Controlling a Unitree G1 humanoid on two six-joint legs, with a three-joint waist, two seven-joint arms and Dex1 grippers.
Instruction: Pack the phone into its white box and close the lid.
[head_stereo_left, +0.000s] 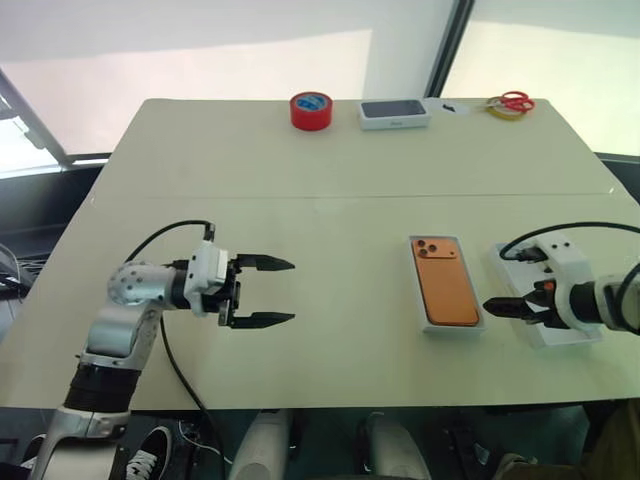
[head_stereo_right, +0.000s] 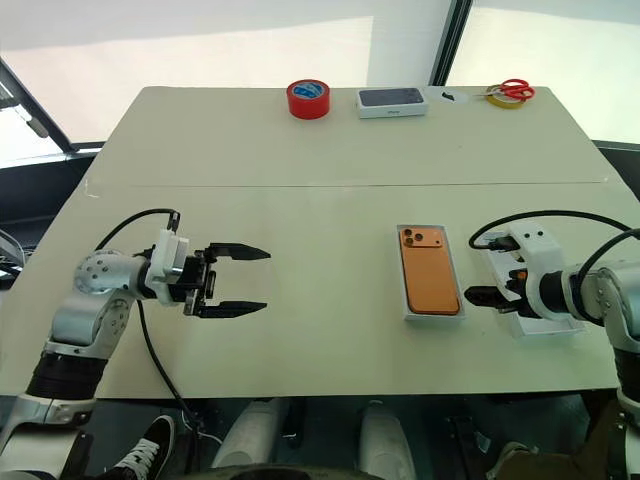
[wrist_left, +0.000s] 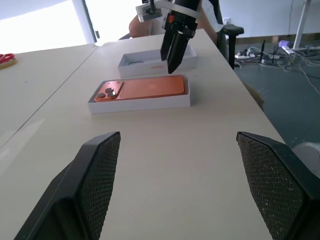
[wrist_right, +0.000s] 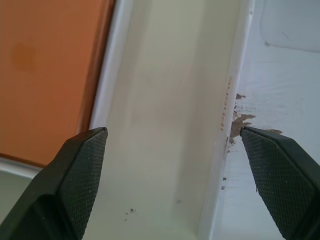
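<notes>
From the head, the phone (head_stereo_left: 446, 281) lies camera-side up in the white box (head_stereo_left: 420, 300), with the lid (head_stereo_left: 560, 335) just beside it under the right gripper (head_stereo_left: 500, 306), fingers apart. The right wrist view adds orange lettering on the lid's wall. The left gripper (head_stereo_left: 268, 292) hovers spread wide, empty.

Far edge of my counter (head_stereo_left: 250, 170): red tape roll (head_stereo_left: 311, 110), white box with dark top (head_stereo_left: 394, 113) beside it, red-handled scissors (head_stereo_left: 514, 102) further right.

Office or lab room.
Pale worktop (head_stereo_left: 300, 220), big bright windows, office chair (wrist_left: 231, 37), cables and power strip (wrist_left: 260, 54) on floor.
</notes>
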